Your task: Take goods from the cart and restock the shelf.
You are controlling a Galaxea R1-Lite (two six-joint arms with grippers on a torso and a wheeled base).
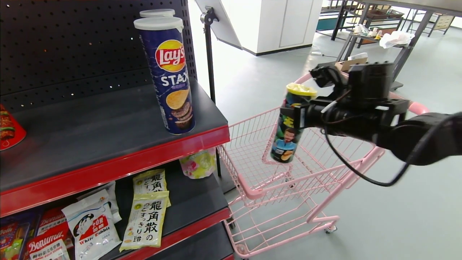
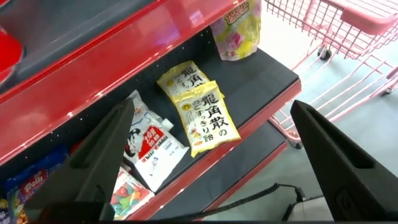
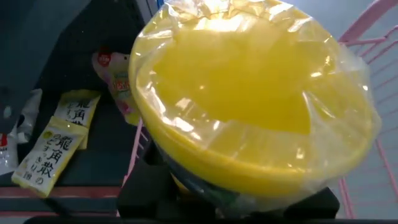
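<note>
My right gripper (image 1: 295,117) is shut on a tall can with a yellow lid (image 1: 288,124), held upright in the air above the pink cart (image 1: 252,189), just right of the shelf's end. In the right wrist view the can's plastic-wrapped yellow lid (image 3: 249,93) sits close under the camera. A blue chips can (image 1: 169,74) stands on the upper shelf board (image 1: 90,137) near its right end, with another white-lidded can (image 1: 157,13) behind it. My left gripper (image 2: 205,158) hangs open in front of the lower shelf, facing yellow candy bags (image 2: 202,115).
The lower shelf holds yellow candy bags (image 1: 148,216), a white candy bag (image 1: 94,227) and a pale pouch (image 1: 197,163) at its right end. A red can stands at the upper board's left. A black stand pole (image 1: 209,54) rises behind the shelf's corner.
</note>
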